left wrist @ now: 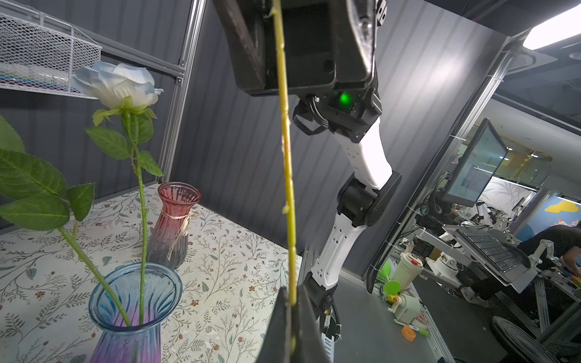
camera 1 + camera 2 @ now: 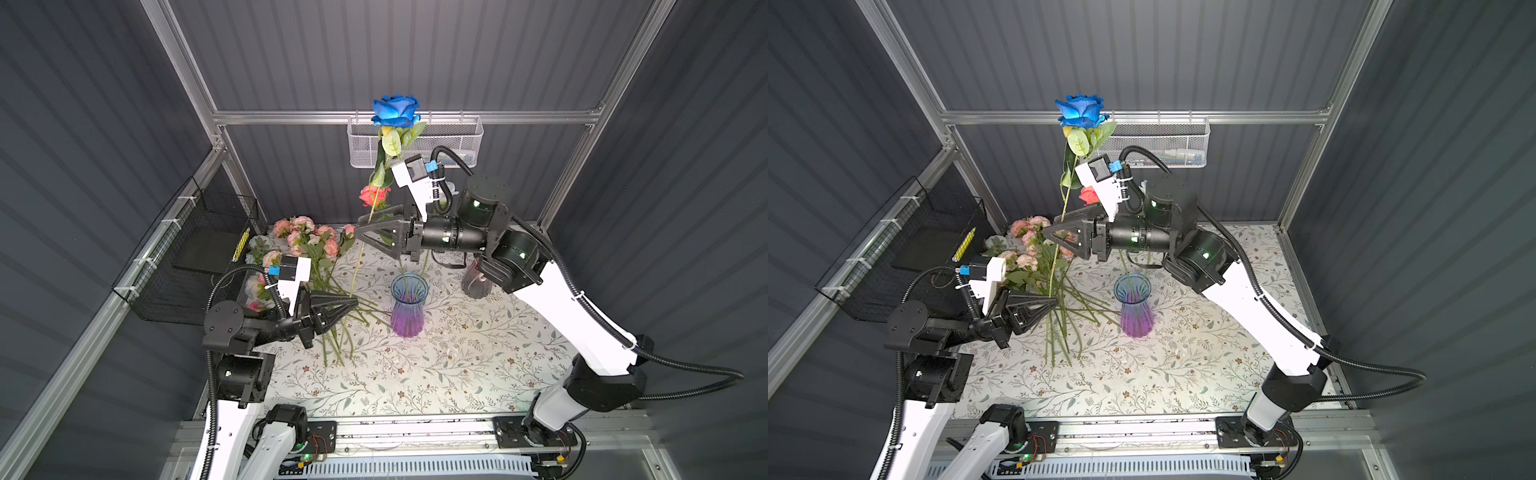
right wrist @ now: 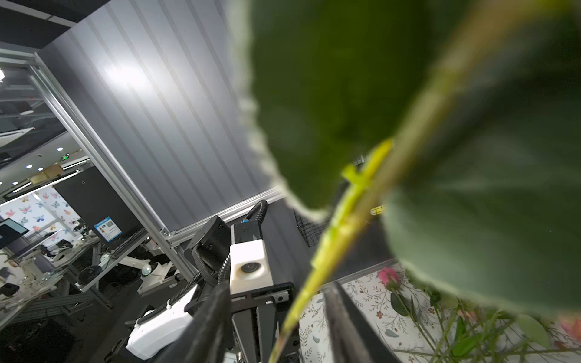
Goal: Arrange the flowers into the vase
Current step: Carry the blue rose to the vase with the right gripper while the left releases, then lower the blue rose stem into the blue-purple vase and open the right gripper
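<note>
1. The table (image 2: 457,374), spread with a leaf-print cloth, carries everything. The loose flowers (image 2: 307,245) lie in a heap on its far left part, pink blooms toward the back wall and stems fanned toward the front.

2. The blue rose (image 2: 395,110) is the flower being worked on. It is held nearly upright in the air, with its bloom high against the back rail and its long stem (image 1: 287,157) running down to a spot left of the vase, not over it.

3. The vase (image 2: 408,307) is blue and purple glass and stands upright near the table's middle. Two stems already stand in it, one topped by a white rose (image 1: 119,85).

4. The right gripper (image 2: 365,226) reaches across at mid-stem. Its wrist view shows the jaws partly open, with the stem passing between them and a gap on each side, so it clamps nothing.

5. The left gripper (image 2: 351,302) is closed tight on the stem's bottom end and alone carries the rose.

6. Handling, as I judge it:
   - The rose is light, and the stem looks stiff but springy and top-heavy, so pinched only at the foot it may sway or swivel.
   - The bare stretch below the leaves looks like the best place to hold it.
   - The petals and leaves are soft and should be left alone.
   - The glass vase could tip if the stem hits its rim.
</note>
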You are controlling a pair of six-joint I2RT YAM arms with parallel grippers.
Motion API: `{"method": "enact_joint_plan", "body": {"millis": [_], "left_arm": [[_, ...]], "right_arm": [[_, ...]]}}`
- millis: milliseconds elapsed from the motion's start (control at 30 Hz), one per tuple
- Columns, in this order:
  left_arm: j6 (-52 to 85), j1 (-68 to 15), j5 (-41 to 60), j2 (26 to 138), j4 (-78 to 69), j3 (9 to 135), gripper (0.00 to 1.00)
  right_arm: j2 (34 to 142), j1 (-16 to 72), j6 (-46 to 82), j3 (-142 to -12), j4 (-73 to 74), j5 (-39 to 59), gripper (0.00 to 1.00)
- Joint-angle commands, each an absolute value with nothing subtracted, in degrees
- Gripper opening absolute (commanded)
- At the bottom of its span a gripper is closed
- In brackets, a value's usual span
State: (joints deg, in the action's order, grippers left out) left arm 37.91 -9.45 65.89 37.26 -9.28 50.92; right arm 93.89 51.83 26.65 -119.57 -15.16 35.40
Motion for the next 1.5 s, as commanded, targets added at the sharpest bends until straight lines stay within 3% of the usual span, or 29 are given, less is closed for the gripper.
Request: {"method": "enact_joint_plan", "body": {"millis": [0, 33, 100, 167, 233, 267, 500, 700, 1000, 1233, 1367, 1467], "left_arm": [[37.72, -9.85, 66.26, 37.43, -9.24, 51.67, 0.00], [37.47, -9.87, 65.55, 37.68, -8.45, 51.81, 0.00], [36.88, -9.85, 64.04, 37.96, -6.93, 52.00, 0.28], [36.70, -9.91, 61.78, 38.38, -5.92, 51.82, 0.63], [36.47, -9.88, 59.53, 38.70, -4.73, 51.91, 0.81], [36.60, -9.87, 58.30, 38.89, -4.47, 51.91, 0.99], [32.41, -9.85, 43.07, 37.30, 4.44, 53.43, 1.00], [31.30, -9.89, 31.22, 34.68, 8.13, 50.70, 1.00], [31.26, -9.89, 30.43, 34.57, 11.31, 49.94, 1.00], [31.38, -9.88, 29.19, 34.37, 12.13, 49.07, 1.00], [31.48, -9.89, 28.48, 34.42, 12.39, 48.27, 1.00], [31.71, -9.84, 28.34, 34.64, 12.45, 47.82, 1.00]], "right_arm": [[93.29, 51.65, 26.19, -121.11, -15.81, 36.35, 0.25], [92.65, 51.65, 26.03, -120.24, -15.68, 35.63, 0.18], [90.76, 51.59, 25.66, -117.57, -15.17, 34.30, 0.09], [88.22, 51.46, 25.23, -113.81, -14.44, 32.64, 0.02], [85.23, 51.16, 24.22, -110.21, -14.30, 30.77, 0.00], [83.57, 51.09, 23.31, -108.40, -14.69, 29.60, 0.00], [72.68, 49.13, 16.17, -100.12, -19.64, 19.92, 0.00], [71.38, 45.45, 11.66, -102.25, -21.54, 13.73, 0.00], [77.36, 40.39, 6.64, -104.81, -21.11, 10.78, 0.00], [78.23, 39.82, 8.97, -90.36, -12.59, 11.74, 0.00], [77.44, 39.87, 10.71, -83.07, -8.98, 10.63, 0.08], [76.78, 39.82, 12.11, -80.09, -8.32, 10.85, 0.22]]}}
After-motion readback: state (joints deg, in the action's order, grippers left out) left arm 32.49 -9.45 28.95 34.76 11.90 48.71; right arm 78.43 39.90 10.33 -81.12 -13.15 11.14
